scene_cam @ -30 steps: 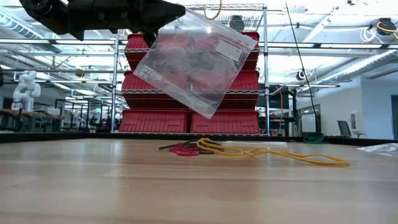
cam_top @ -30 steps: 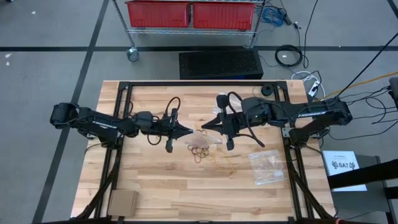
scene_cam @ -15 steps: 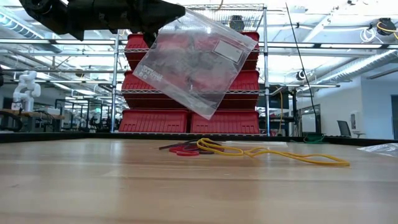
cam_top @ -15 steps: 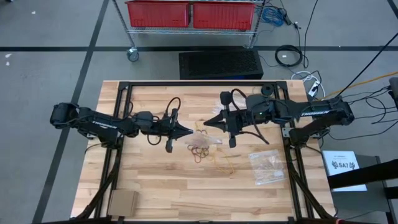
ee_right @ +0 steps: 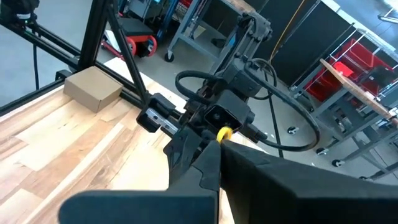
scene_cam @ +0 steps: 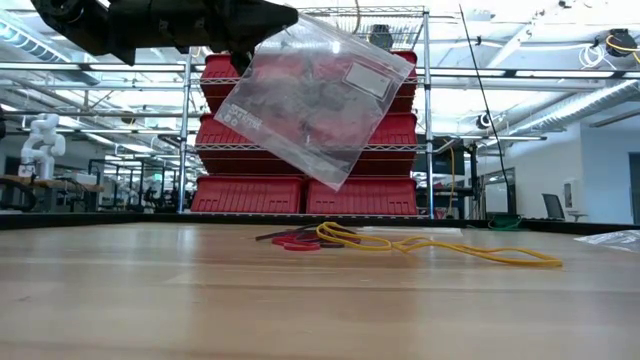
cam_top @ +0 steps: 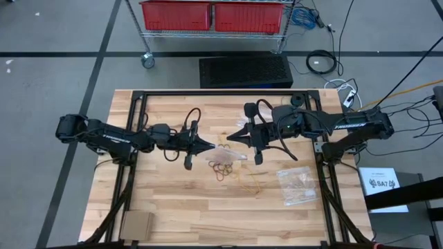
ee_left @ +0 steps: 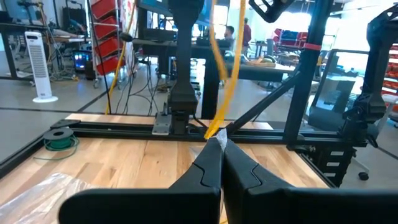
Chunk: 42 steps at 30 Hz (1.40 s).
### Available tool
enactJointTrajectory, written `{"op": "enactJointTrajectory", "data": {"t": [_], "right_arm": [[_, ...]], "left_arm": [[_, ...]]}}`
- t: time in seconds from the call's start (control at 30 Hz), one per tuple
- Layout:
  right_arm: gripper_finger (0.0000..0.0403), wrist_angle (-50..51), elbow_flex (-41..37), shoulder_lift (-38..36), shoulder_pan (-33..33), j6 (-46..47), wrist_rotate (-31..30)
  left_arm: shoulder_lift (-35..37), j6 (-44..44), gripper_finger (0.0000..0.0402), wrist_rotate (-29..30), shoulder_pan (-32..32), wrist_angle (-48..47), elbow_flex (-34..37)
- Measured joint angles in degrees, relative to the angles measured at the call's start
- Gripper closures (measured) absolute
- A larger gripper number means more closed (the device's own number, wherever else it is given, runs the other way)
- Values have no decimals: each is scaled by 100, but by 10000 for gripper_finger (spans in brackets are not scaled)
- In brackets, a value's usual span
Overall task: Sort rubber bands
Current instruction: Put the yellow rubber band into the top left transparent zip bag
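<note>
My left gripper (cam_top: 206, 147) is clenched on the corner of a clear plastic bag (scene_cam: 318, 102), lifted off the desk (cam_top: 173, 200). Beneath it loose rubber bands (cam_top: 222, 168) lie on the wood, red, dark and yellow. My right gripper (cam_top: 232, 137) is clenched on a yellow band (ee_left: 222, 68) hanging down. Farther right a second bag (cam_top: 297, 185) lies flat, holding tan bands.
</note>
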<state>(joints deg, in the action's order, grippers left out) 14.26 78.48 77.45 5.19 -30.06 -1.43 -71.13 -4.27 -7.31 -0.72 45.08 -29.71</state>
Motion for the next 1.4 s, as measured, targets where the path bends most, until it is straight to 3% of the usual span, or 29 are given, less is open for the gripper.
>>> {"op": "enactJointTrajectory", "data": {"t": [1.4], "right_arm": [[403, 72, -2, 2, 80, 133, 24]], "left_arm": [[1, -2, 401, 2, 0, 99, 0]]}}
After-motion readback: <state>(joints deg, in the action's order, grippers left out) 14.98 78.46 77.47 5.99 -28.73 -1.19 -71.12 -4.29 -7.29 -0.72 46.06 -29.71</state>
